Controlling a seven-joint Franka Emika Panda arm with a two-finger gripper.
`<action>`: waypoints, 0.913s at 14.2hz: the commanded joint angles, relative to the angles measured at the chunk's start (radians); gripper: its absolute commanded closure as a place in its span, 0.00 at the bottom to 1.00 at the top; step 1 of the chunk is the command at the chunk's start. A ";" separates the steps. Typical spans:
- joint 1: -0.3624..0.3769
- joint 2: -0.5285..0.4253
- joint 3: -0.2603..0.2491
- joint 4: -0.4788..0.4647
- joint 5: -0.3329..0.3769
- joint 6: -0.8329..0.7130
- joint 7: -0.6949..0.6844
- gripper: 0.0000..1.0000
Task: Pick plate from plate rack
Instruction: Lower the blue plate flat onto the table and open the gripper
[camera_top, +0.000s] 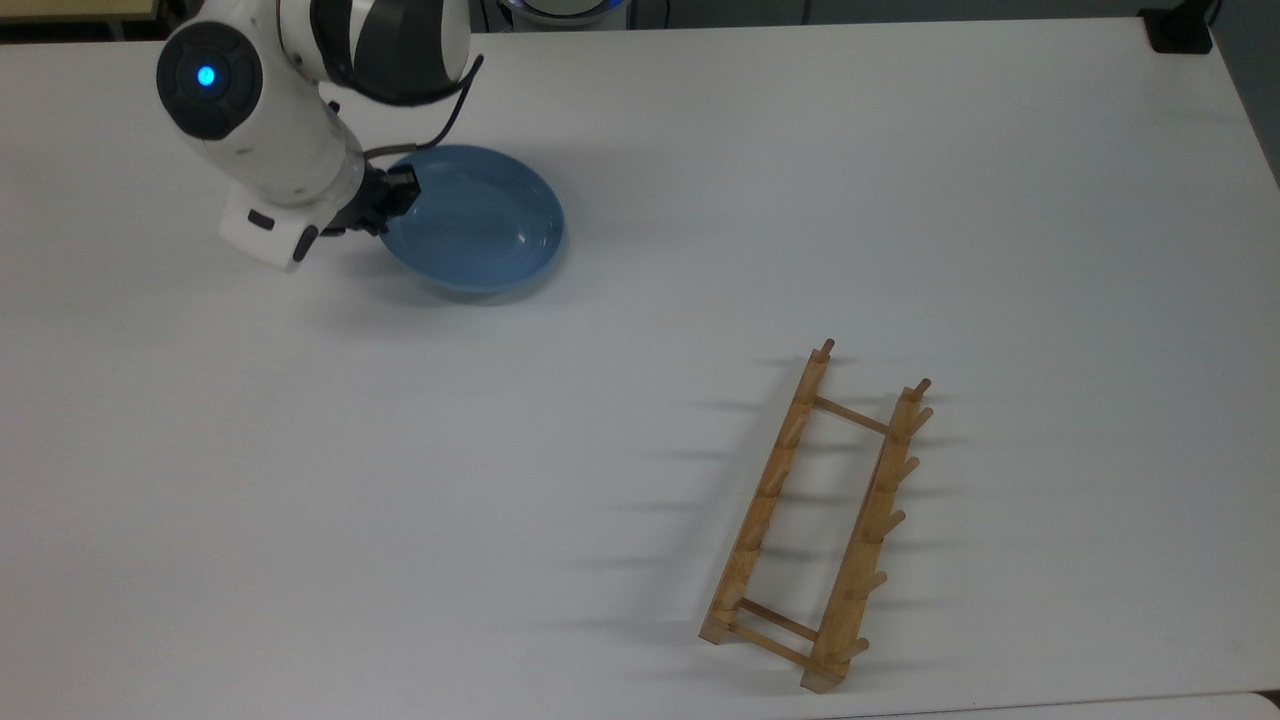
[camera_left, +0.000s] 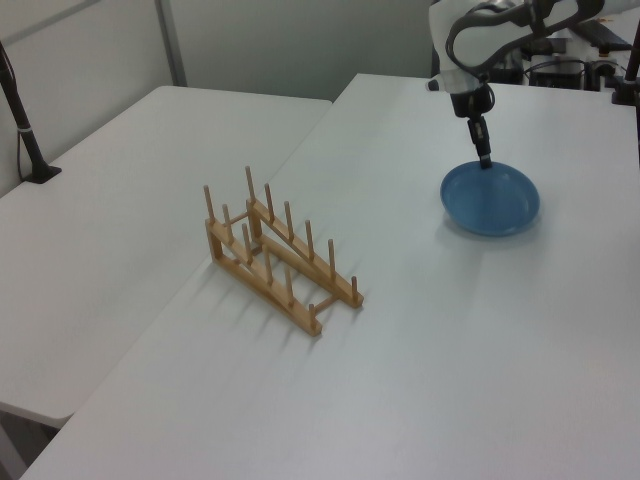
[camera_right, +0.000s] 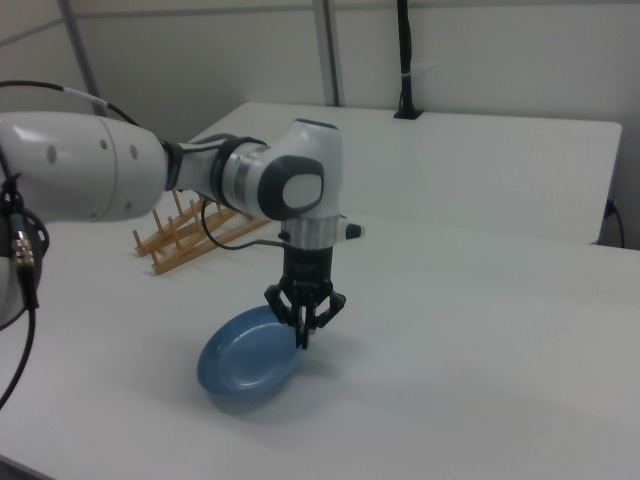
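Observation:
The light-blue plate (camera_top: 480, 220) rests low on the white table at the top view's upper left, far from the plate rack (camera_top: 770, 490). My gripper (camera_top: 388, 210) is shut on the plate's rim at the top view's left side. In the left view the gripper (camera_left: 486, 160) pinches the far rim of the plate (camera_left: 492, 200), and the wooden rack (camera_left: 265, 285) stands with no dish in it at the centre left. In the right view the gripper (camera_right: 302, 338) points down onto the plate (camera_right: 245, 360), with the rack (camera_right: 190, 235) behind the arm.
The white table (camera_top: 640, 300) is bare between plate and rack. A second table (camera_left: 110, 200) adjoins it on the left view's left, with a black post (camera_left: 20, 110) on it. A black object (camera_top: 1180, 30) sits at the top view's upper right corner.

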 joint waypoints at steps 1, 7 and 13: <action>-0.013 0.009 0.004 -0.010 0.019 0.041 -0.003 0.80; -0.021 -0.055 0.004 0.008 0.035 0.032 0.071 0.00; 0.027 -0.225 0.020 0.056 0.087 -0.046 0.452 0.00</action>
